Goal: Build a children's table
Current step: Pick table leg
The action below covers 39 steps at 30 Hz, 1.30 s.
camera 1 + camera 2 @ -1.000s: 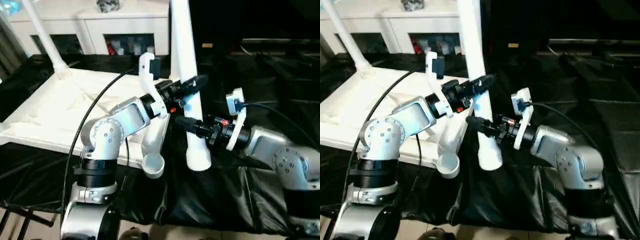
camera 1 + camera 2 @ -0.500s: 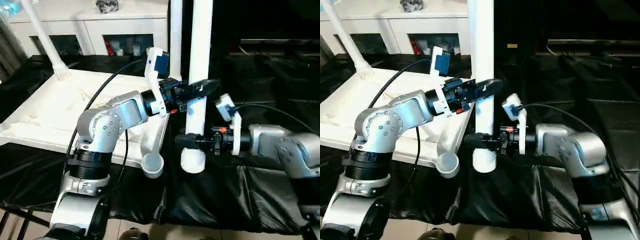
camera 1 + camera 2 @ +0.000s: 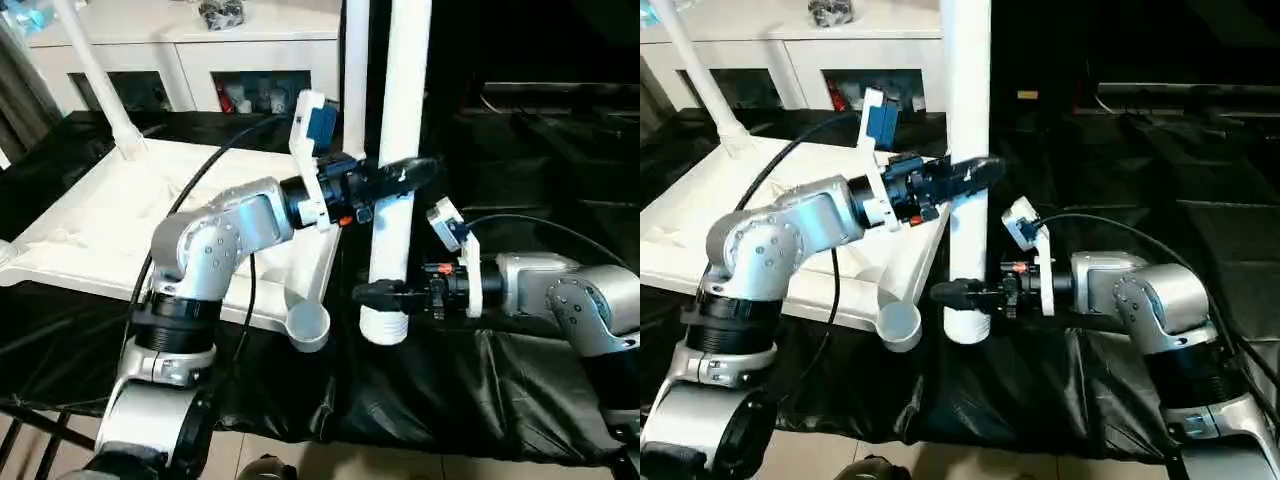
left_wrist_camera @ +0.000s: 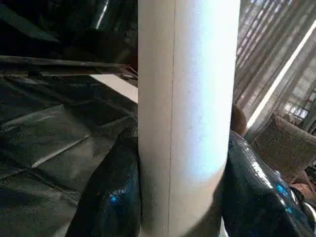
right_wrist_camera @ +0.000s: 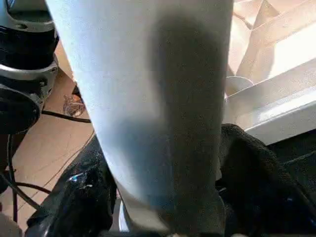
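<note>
Both grippers are pinching 1 white tubular leg (image 3: pixel 398 140), now standing upright just off the tabletop's (image 3: pixel 120 215) near corner over the black-draped bench (image 3: pixel 520 390): the left gripper (image 3: pixel 400 175) mid-shaft, the right gripper (image 3: pixel 385 293) just above the flared end. The step seems to be seating this leg; next it needs carrying over the open corner socket (image 3: pixel 308 327) and pressing in. A second ago the leg was leaning; it is now vertical.
</note>
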Available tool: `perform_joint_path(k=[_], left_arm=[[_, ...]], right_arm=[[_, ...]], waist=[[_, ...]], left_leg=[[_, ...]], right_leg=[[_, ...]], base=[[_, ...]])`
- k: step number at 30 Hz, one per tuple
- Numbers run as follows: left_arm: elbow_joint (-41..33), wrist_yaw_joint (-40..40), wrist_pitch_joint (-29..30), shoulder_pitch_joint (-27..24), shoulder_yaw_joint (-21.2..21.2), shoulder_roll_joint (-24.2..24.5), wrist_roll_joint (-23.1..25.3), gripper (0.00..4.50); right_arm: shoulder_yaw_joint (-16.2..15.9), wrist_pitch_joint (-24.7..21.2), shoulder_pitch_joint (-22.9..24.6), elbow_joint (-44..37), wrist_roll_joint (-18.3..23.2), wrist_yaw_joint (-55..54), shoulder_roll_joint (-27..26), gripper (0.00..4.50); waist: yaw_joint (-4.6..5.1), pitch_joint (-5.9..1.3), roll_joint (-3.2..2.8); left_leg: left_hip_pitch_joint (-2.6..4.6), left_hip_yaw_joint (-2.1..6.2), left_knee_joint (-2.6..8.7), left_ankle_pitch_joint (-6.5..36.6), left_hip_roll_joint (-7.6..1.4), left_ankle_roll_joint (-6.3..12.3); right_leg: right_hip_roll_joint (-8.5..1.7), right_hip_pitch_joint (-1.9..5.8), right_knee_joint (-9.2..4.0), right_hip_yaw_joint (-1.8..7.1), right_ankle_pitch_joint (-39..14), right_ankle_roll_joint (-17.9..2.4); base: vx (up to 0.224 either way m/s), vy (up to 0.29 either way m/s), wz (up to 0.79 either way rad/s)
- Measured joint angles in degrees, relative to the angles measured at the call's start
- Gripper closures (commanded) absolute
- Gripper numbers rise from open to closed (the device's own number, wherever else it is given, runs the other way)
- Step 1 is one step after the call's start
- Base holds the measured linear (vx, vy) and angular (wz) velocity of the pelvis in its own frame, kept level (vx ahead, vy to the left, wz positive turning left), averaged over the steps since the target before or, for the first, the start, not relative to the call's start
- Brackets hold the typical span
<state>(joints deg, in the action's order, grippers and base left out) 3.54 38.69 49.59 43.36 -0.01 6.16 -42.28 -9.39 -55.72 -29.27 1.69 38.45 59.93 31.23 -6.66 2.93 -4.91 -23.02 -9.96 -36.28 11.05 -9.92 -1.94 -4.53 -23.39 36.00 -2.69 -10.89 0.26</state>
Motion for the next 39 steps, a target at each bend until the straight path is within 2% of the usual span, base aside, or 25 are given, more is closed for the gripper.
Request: perform_joint_path(k=[3, 5, 13, 14, 16, 18, 19, 21, 30, 31, 33, 35, 39], left_arm=[[0.0, 0.02, 0.0, 0.0, -0.1, 0.22, 0.02, 2.7], [0.01, 0.02, 0.01, 0.0, -0.13, 0.27, 0.03, 2.71], [0.11, 0.04, 0.01, 0.0, 0.02, 0.88, 0.07, 2.71], [0.11, 0.06, -0.05, 0.0, 0.04, 0.91, 0.13, 2.71], [0.11, 0.16, -0.18, 0.01, 0.1, 1.18, 0.3, 2.71], [0.11, 0.57, -0.3, 0.01, -0.03, 1.31, 0.46, 2.71], [0.11, 0.74, -0.46, 0.01, -0.02, 1.31, 0.46, 2.71], [0.11, 0.98, -0.82, 0.01, 0.01, 1.31, 0.46, 2.71], [0.11, 1.61, -0.92, 0.01, -0.39, 1.39, 0.46, 2.71], [0.11, 1.91, -0.92, 0.02, -0.4, 1.39, 0.46, 2.71], [0.1, 2.24, -0.91, 0.02, -0.49, 1.39, 0.46, 2.71], [0.1, 2.27, -0.9, 0.02, -0.52, 1.39, 0.45, 2.71], [0.1, 2.27, -1.02, 0.09, -0.44, 1.45, 0.45, 2.71]], right_arm=[[-0.09, 0.13, 0.0, 0.0, -0.01, 0.35, -0.13, 1.94], [-0.13, 0.38, 0.0, 0.06, -0.08, 0.5, -0.3, 2.23], [-1.06, 4.09, 0.1, -0.34, -1.77, 0.6, -1.37, 2.47], [-1.22, 5.13, 0.1, -0.14, -2.38, 0.54, -1.66, 2.47], [-1.21, 6.35, 0.09, 0.91, -2.77, 0.41, -2.78, 1.84], [-0.87, 6.12, 0.07, 1.97, -2.41, 0.22, -3.27, 1.82], [-0.54, 5.84, 0.07, 2.42, -2.12, 0.14, -3.31, 1.62], [-0.19, 5.74, 0.07, 2.54, -2.04, 0.14, -3.31, 1.55], [0.02, 4.58, 0.07, 2.55, -1.74, 1.42, -2.84, 1.52], [0.02, 4.61, 0.08, 2.55, -1.75, 1.79, -2.83, 1.7], [0.02, 4.9, 0.09, 2.54, -1.77, 2.36, -2.8, 1.7], [0.01, 6.31, 0.1, 2.53, -1.9, 2.96, -2.8, 2.04], [-0.01, 7.71, 0.14, 2.46, -2.15, 3.8, -2.83, 2.17]], waist=[[0.05, 0.0, 0.0], [0.03, 0.0, 0.0], [0.02, 0.0, -0.01], [0.03, 0.0, -0.01], [0.07, 0.0, -0.02], [0.05, 0.0, -0.01], [0.05, 0.0, -0.01], [0.02, 0.0, -0.01], [0.05, 0.0, -0.01], [0.11, 0.0, -0.01], [0.1, 0.0, -0.01], [0.06, 0.0, -0.01], [0.06, 0.0, -0.01]], left_leg=[[0.0, 0.0, 0.0, 0.0, 0.0, 0.0], [0.0, 0.0, 0.01, 0.0, 0.0, 0.0], [0.0, 0.0, 0.0, 0.0, 0.0, 0.0], [0.0, 0.0, 0.01, 0.0, -0.01, 0.0], [0.0, 0.01, 0.0, 0.0, -0.01, 0.0], [-0.01, 0.01, 0.0, 0.0, -0.01, 0.0], [-0.01, 0.01, 0.0, 0.0, 0.0, 0.0], [-0.01, 0.01, 0.0, 0.0, 0.0, 0.0], [0.0, 0.01, 0.01, 0.0, -0.01, 0.0], [0.0, 0.01, 0.01, 0.0, -0.01, 0.0], [0.0, 0.01, 0.01, 0.0, -0.01, 0.0], [0.0, 0.01, 0.01, 0.0, -0.01, 0.0], [0.0, 0.01, 0.01, 0.0, -0.01, 0.0]], right_leg=[[0.0, 0.0, 0.0, -0.01, 0.0, 0.0], [0.0, 0.0, 0.0, -0.01, 0.0, 0.0], [0.0, 0.0, 0.0, -0.01, 0.0, 0.0], [0.0, 0.0, 0.0, -0.01, 0.0, 0.0], [0.0, 0.0, 0.0, -0.01, 0.0, 0.0], [0.0, 0.0, 0.0, -0.01, 0.0, 0.0], [0.0, 0.0, -0.01, -0.01, 0.0, 0.0], [0.0, 0.0, 0.0, -0.01, 0.0, 0.0], [0.0, 0.0, 0.0, -0.02, 0.0, 0.0], [0.0, 0.0, 0.0, -0.01, 0.0, 0.0], [0.0, 0.0, 0.0, -0.02, 0.0, 0.0], [0.0, 0.0, 0.0, -0.01, 0.0, 0.0], [0.0, 0.0, 0.0, -0.01, 0.0, 0.0]], base=[[0.0, 0.0, 0.0], [0.0, 0.0, 0.0], [0.0, 0.0, 0.0], [0.0, 0.0, 0.0], [0.0, 0.0, 0.0], [0.0, 0.0, 0.0], [0.0, 0.0, 0.0], [0.0, 0.0, 0.0], [0.0, 0.0, 0.0], [0.0, 0.0, 0.0], [0.0, 0.0, 0.0], [0.0, 0.0, 0.0], [0.0, 0.0, 0.0]])
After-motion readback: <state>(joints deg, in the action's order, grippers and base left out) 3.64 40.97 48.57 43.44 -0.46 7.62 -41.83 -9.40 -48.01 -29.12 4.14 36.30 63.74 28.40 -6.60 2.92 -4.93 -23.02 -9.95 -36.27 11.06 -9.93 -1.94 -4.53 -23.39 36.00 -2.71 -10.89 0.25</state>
